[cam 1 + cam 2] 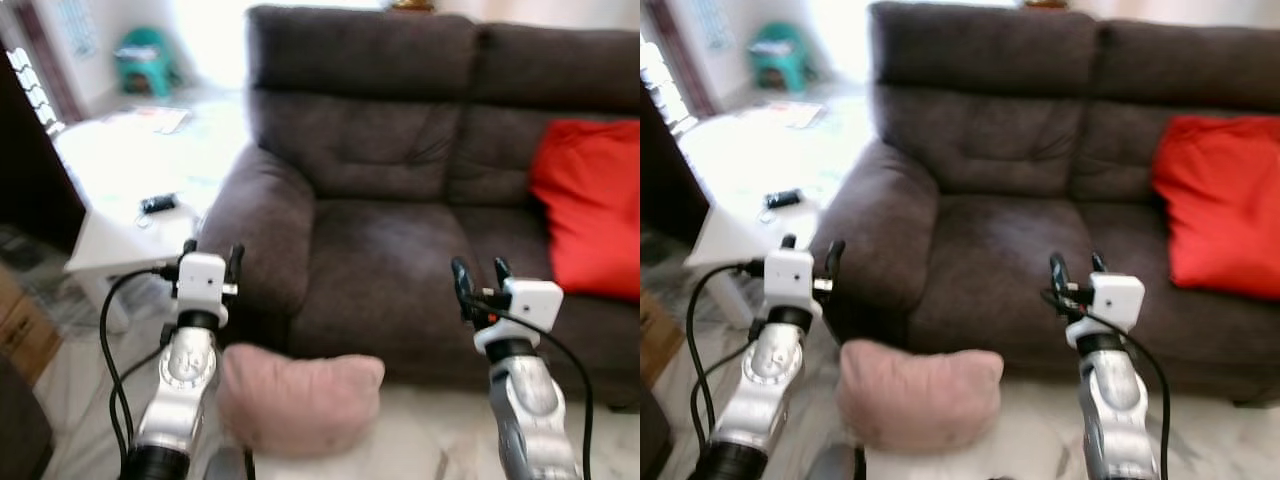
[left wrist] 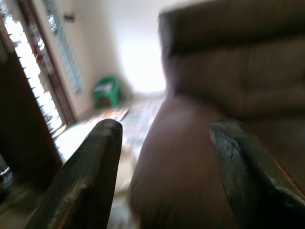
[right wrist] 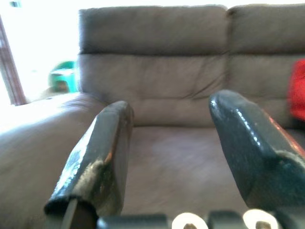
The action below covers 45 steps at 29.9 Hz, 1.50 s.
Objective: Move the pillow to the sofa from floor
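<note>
The pink pillow [image 1: 298,399] lies on the pale floor [image 1: 420,430] right against the foot of the dark grey sofa [image 1: 400,260], below the front edge of the seat cushion and near the sofa's left armrest, so the lift has not begun. I judge it light and very soft: it slumps with rounded corners and a dip along its top edge, so it should fold and sag wherever I pinch it. The fabric looks matte, probably not slippery, and nothing about it is fragile. I'd take it from 2 sides, 1 gripper near each end, pinching a good fold of cover and stuffing instead of a thin corner, which could slip free or let the body droop and drag on the seat edge.

It is a plump, dusty-pink rectangle, wider than tall, plain with no visible pattern; the pictures are blurred, so I cannot make out seams.

The left gripper [image 1: 211,258] is raised above the pillow's left end, in front of the armrest, jaws released and empty. The right gripper [image 1: 478,275] hangs in front of the seat cushion, up and to the right of the pillow, jaws also spread with nothing between them. A red cushion [image 1: 588,205] already rests on the sofa's right side, leaving the left seat free for the pillow
</note>
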Tool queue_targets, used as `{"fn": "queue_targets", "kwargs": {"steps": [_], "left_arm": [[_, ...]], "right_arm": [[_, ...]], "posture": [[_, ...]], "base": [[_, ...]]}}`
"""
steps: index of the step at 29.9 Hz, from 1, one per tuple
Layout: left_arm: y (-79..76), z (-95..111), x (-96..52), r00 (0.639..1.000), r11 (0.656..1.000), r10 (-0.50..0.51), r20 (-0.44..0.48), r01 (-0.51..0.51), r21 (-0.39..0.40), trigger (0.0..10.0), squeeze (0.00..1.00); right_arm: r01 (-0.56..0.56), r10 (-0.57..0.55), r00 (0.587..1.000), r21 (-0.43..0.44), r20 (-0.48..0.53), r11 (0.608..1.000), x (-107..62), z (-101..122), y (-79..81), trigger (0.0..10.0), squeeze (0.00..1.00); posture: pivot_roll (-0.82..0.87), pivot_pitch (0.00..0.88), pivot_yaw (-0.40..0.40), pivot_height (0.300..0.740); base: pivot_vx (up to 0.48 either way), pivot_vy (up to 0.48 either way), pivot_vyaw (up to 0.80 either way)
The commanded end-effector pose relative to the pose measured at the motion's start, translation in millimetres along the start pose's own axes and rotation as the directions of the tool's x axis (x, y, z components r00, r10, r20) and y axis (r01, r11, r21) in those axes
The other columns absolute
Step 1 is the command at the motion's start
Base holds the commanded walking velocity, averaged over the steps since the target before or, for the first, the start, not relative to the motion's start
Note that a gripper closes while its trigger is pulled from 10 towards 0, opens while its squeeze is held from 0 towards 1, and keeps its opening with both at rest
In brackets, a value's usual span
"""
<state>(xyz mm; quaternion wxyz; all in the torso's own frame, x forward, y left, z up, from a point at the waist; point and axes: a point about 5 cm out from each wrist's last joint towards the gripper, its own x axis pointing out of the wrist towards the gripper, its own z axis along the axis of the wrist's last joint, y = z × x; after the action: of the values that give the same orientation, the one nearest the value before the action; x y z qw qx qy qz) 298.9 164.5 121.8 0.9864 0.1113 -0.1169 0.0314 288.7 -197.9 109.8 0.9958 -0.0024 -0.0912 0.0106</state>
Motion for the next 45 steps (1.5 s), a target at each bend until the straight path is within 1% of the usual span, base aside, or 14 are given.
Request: {"fn": "queue_targets", "kwargs": {"steps": [1, 14, 28, 32, 38, 40, 42, 45], "left_arm": [[1.6, -2.2, 0.0, 1.0, 1.0, 0.003, -0.014, -0.003, 0.004, 10.0, 0.0], [0.6, -4.2, -1.9, 1.0, 1.0, -0.01, -0.03, 0.01, -0.001, 10.0, 0.0], [-0.3, -5.9, -2.2, 0.999, 1.0, -0.018, -0.04, 0.017, -0.005, 10.0, 0.0], [-1.4, -5.8, -2.1, 0.999, 1.0, -0.022, -0.041, 0.022, -0.007, 10.0, 0.0], [-0.9, -5.3, -1.1, 0.999, 1.0, -0.019, -0.041, 0.019, -0.006, 10.0, 0.0], [-0.8, -5.3, -0.9, 0.999, 1.0, -0.018, -0.041, 0.018, -0.006, 10.0, 0.0], [-0.6, -4.9, -0.6, 0.999, 1.0, -0.018, -0.039, 0.018, -0.004, 10.0, 0.0], [-0.4, -4.8, 0.0, 0.999, 1.0, -0.02, -0.039, 0.02, -0.001, 10.0, 0.0]], "right_arm": [[-0.008, 0.008, 1.0, 0.008, 0.003, 1.0, -0.9, 1.0, 2.6, 10.0, 0.0], [-0.011, 0.011, 1.0, 0.008, 0.001, 1.0, -2.4, 1.0, 4.1, 10.0, 0.0], [-0.012, 0.013, 1.0, 0.008, -0.024, 1.0, -1.9, -1.4, 4.7, 10.0, 0.0], [-0.017, 0.017, 1.0, 0.011, -0.023, 1.0, -1.4, -0.5, 5.8, 10.0, 0.0], [-0.021, 0.022, 0.999, 0.01, -0.025, 1.0, -0.3, -0.4, 6.0, 10.0, 0.0], [-0.023, 0.023, 0.999, 0.01, -0.023, 1.0, -0.3, -0.2, 6.0, 10.0, 0.0], [-0.018, 0.018, 1.0, 0.018, 0.001, 1.0, -1.1, 2.1, 6.0, 10.0, 0.0], [-0.013, 0.013, 1.0, 0.019, 0.003, 1.0, -1.0, 2.9, 6.2, 10.0, 0.0]], "posture": [[-0.02, 0.0, -0.035, 0.644], [-0.02, 0.0, -0.034, 0.644], [-0.02, 0.0, -0.034, 0.644], [-0.02, 0.0, -0.035, 0.628], [-0.02, 0.011, -0.036, 0.591], [-0.02, 0.011, -0.037, 0.591], [-0.02, 0.011, -0.038, 0.591], [-0.03, 0.013, -0.035, 0.591]], "base": [[0.0, 0.0, 0.0], [0.0, 0.0, 0.0], [0.0, 0.0, 0.0], [0.0, 0.0, 0.0], [0.0, 0.0, 0.0], [0.0, 0.0, 0.0], [0.0, 0.0, 0.0], [0.0, 0.0, 0.0]]}}
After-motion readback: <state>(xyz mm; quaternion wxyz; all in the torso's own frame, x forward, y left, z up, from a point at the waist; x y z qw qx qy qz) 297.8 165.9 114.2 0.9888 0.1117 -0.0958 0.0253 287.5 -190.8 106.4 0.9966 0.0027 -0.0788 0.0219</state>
